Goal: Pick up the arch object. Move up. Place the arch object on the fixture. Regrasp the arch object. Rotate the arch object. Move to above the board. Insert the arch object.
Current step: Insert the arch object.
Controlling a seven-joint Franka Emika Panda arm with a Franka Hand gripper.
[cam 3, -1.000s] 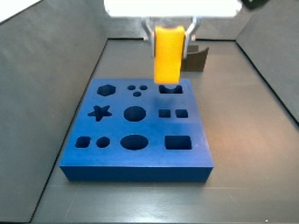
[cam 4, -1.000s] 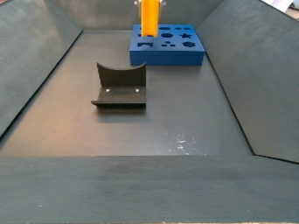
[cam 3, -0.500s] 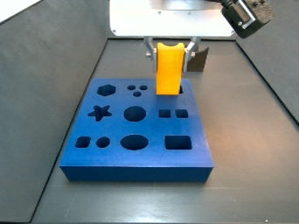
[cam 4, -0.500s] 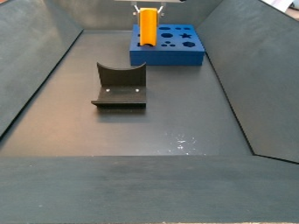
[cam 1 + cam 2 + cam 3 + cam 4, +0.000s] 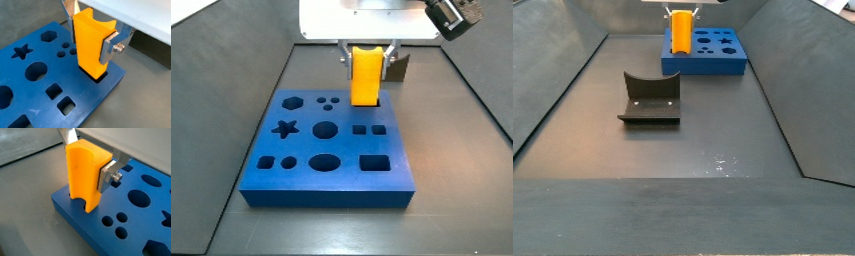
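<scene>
The arch object (image 5: 90, 42), a bright orange-yellow oblong block, stands upright between the silver fingers of my gripper (image 5: 90, 35), which is shut on it. Its lower end sits just above a dark cut-out at the edge of the blue board (image 5: 87, 95). A wrist view shows the curved notch in the arch object (image 5: 83, 173) just above the board (image 5: 83, 218). In a side view the gripper (image 5: 366, 52) holds the arch object (image 5: 366, 78) over the far side of the board (image 5: 331, 188). The dark fixture (image 5: 649, 98) stands apart from the board (image 5: 727, 62), with nothing on it.
Dark sloping walls (image 5: 560, 90) close in the grey floor on both sides. The board carries star, hexagon, round and square holes (image 5: 326, 129). Behind the board, beside the gripper, a corner of the fixture (image 5: 397, 68) shows.
The gripper has come down with the arch object. The block's lower end, earlier higher above the board, is now just above the cut-out.
</scene>
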